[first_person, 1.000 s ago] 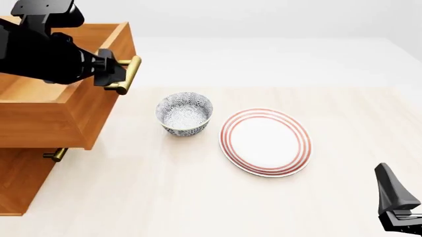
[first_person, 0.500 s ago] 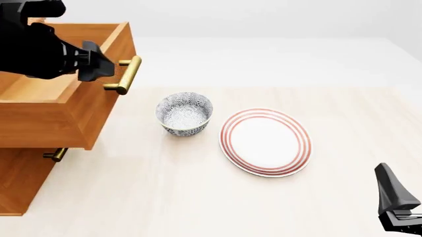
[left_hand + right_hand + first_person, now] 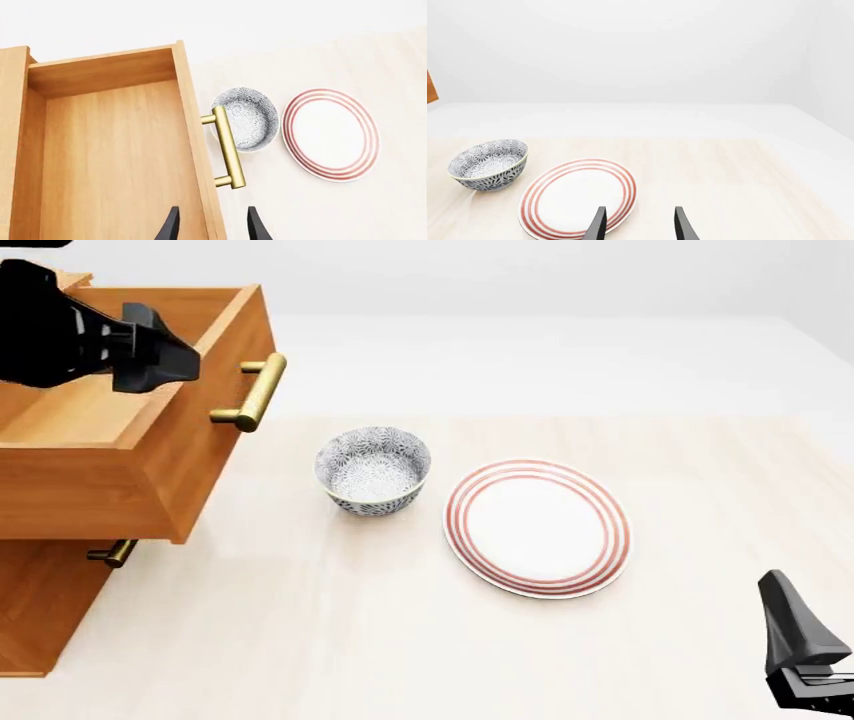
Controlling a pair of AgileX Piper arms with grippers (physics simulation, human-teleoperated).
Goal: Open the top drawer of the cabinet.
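One orange-brown wooden top drawer (image 3: 127,455) stands pulled well out of the orange-brown wooden cabinet (image 3: 40,605), its box open to view and bare inside in the left wrist view. Its brass cylindrical bar handle (image 3: 256,392) is free; nothing grips it.

Left tool (image 3: 212,226): black fingers apart, holding nothing, over the drawer's front wall just behind the handle. In the front view its arm hangs above the drawer box, on the cabinet side of the handle.

Right tool (image 3: 638,224): fingers apart, holding nothing, parked well away from the cabinet, beyond the plate.

Judgement: the task looks done or nearly so; what remains is clearing the left arm.

Risks from here:
- The left tool sits close above the drawer's front wall. A downward or cabinet-ward move could knock that wall and push the drawer back in.
- A finger catching the handle while moving off could drag the drawer further out or twist it.
- An outward sweep away from the cabinet could strike the bowl, the thing nearest the handle.

Count:
- cabinet: one; drawers seen: the top one, plus one lower brass handle (image 3: 115,554) below it. The rest is hidden.
- blue-and-white patterned ceramic bowl (image 3: 374,470): one, near the cabinet.
- white round plate with red rings (image 3: 538,527): one, just beyond the bowl.
- tools: two.
- pale wooden surface (image 3: 400,640): one.
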